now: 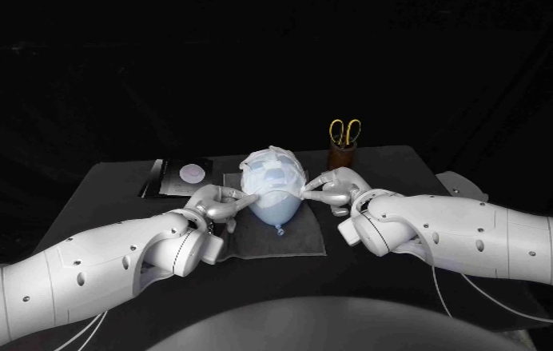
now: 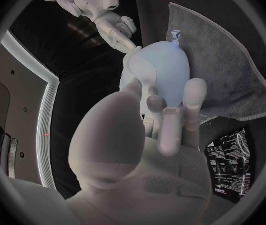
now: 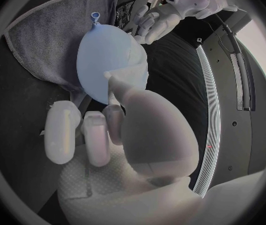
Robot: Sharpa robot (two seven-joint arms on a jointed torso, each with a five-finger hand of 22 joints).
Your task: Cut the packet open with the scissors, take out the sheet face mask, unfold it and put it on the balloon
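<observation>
Left hand (image 1: 219,205) and right hand (image 1: 334,189) are set against opposite sides of the balloon (image 1: 278,209), fingertips touching the sheet face mask (image 1: 268,169) draped over its far part; whether the mask edge is pinched or only pressed cannot be told. The balloon is laid on a grey cloth (image 1: 305,241) at table centre. The scissors (image 1: 344,131) are stood in a brown holder (image 1: 342,157) behind, and the packet (image 1: 175,178) is left of the cloth.
</observation>
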